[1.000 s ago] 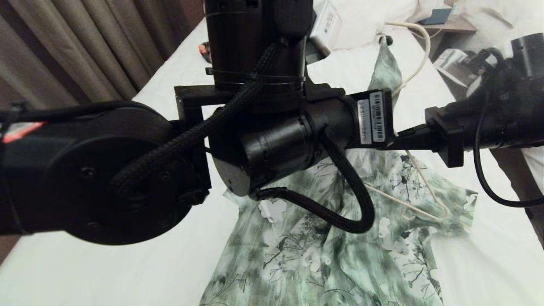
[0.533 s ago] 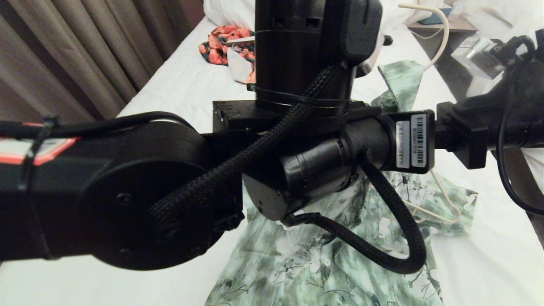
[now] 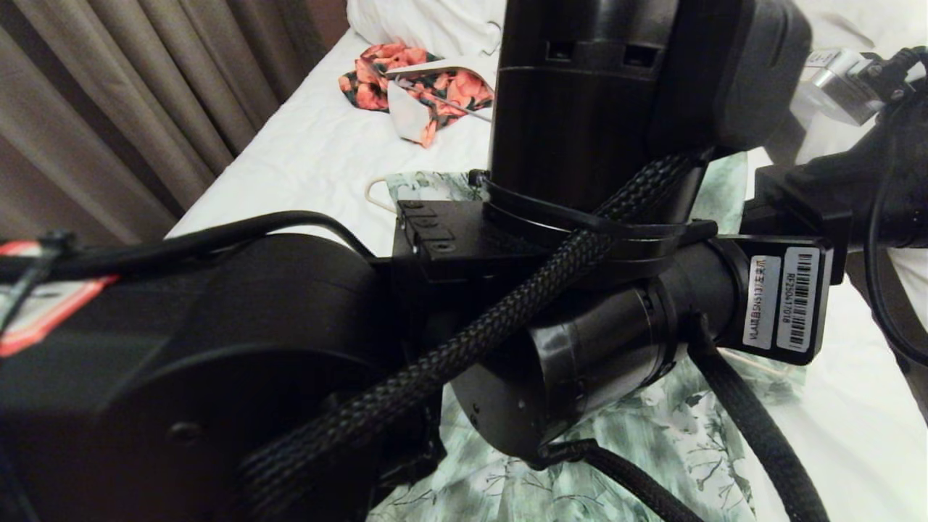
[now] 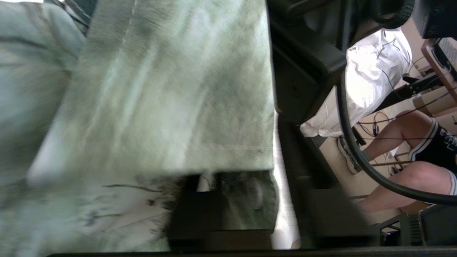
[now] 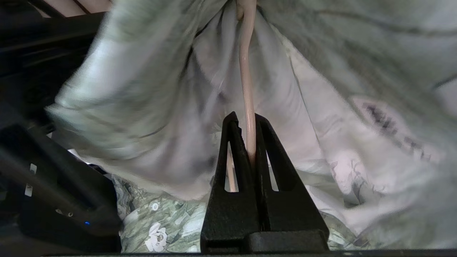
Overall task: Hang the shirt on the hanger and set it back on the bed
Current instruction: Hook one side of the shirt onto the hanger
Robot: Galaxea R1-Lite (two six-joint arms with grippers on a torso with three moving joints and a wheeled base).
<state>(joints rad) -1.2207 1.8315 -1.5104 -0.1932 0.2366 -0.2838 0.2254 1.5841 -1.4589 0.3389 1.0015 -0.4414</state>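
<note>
Shirt: the green and white floral shirt (image 3: 652, 435) lay spread on the bed, much of it hidden in the head view behind the left arm; a fold of it also hung close in front of both wrist cameras (image 4: 160, 100) (image 5: 339, 89).
Hanger: the cream wire hanger (image 5: 246, 89) ran up into the shirt's cloth in the right wrist view; in the head view a small cream loop (image 3: 377, 192) showed at the shirt's far edge, just beside the fabric.
Bed: white sheet (image 3: 304, 159), lightly wrinkled, carried the shirt.
Right gripper: the right gripper (image 5: 249, 142) had its jaws clenched on the hanger's wire, the wire standing between the two black fingertips.
Left gripper: the left gripper (image 4: 246, 207) sat raised above the bed against the shirt's hem, its dark fingers (image 4: 196, 214) partly under cloth; whether the jaws were released or gripping I cannot tell.
Change from a second before: the left arm (image 3: 580, 145) had swung across toward the right and closer to the head camera, now covering most of the shirt and the hanger frame that had been plainly visible on the cloth.
Newly uncovered: the orange-red floral garment (image 3: 413, 83) at the far end of the bed, hidden earlier by the arm.
Background: brown curtains (image 3: 123, 109) along the bed's left side; a seated person's bare legs (image 4: 410, 150) in the left wrist view.
</note>
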